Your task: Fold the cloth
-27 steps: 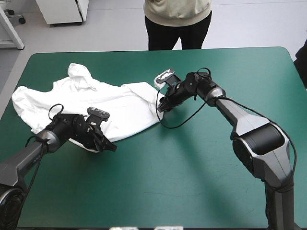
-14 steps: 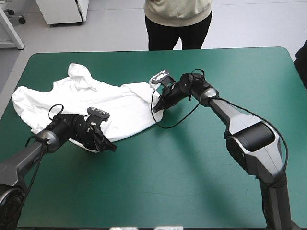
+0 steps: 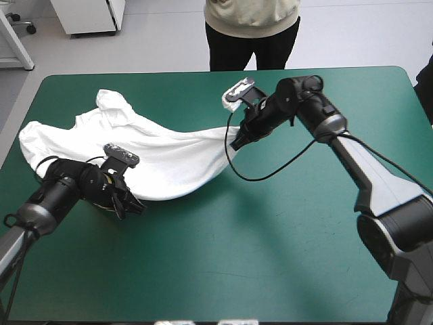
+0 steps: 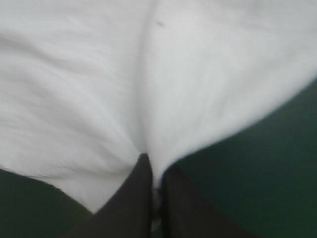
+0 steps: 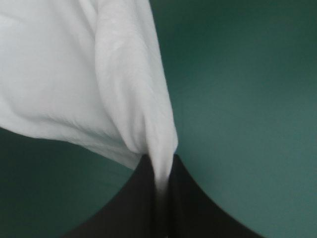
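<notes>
Toward the table's near-left corner, the left gripper (image 3: 132, 206), two black fin-shaped fingers, sits low over the teal-green covered table (image 3: 284, 244). Its jaws are all but closed on the near hem of the white short-sleeved cloth T-shirt (image 3: 162, 152), the sheet pinched between them. Farther in, the T-shirt lies across the table's left half, one end close to the left edge and a rumpled part toward the far-left corner. Beyond it, about midway along the far half, the right gripper (image 3: 235, 143) clamps another corner in the same way, held above the cover so the fabric hangs stretched toward it. Each pinch takes little fabric. Pulling the arms apart too hard could, I judge, slip a corner free, and the trailing end could slide over the left edge. Bare cover lies open toward the near and right edges for the fold.
</notes>
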